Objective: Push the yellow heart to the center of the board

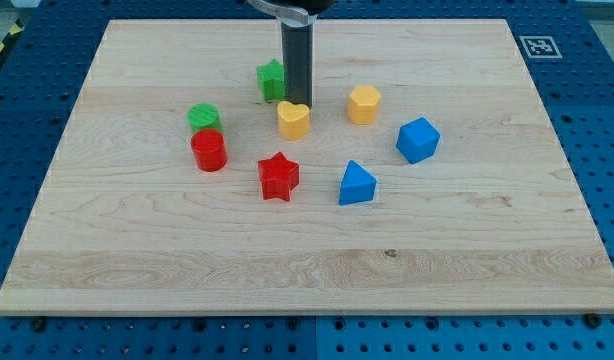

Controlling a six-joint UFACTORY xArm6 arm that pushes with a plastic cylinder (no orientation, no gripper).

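The yellow heart (pixel 294 119) lies a little above the middle of the wooden board (pixel 127 230). My tip (pixel 297 102) stands right at the heart's top edge, touching or nearly touching it. The rod rises straight up out of the view's top. A green star (pixel 272 80) sits just left of the rod, partly hidden behind it.
A yellow hexagon (pixel 364 104) lies right of the heart. A blue cube-like block (pixel 418 140) and a blue triangle (pixel 356 184) lie to the lower right. A red star (pixel 278 176) lies below the heart. A green cylinder (pixel 204 118) and a red cylinder (pixel 209 151) stand at the left.
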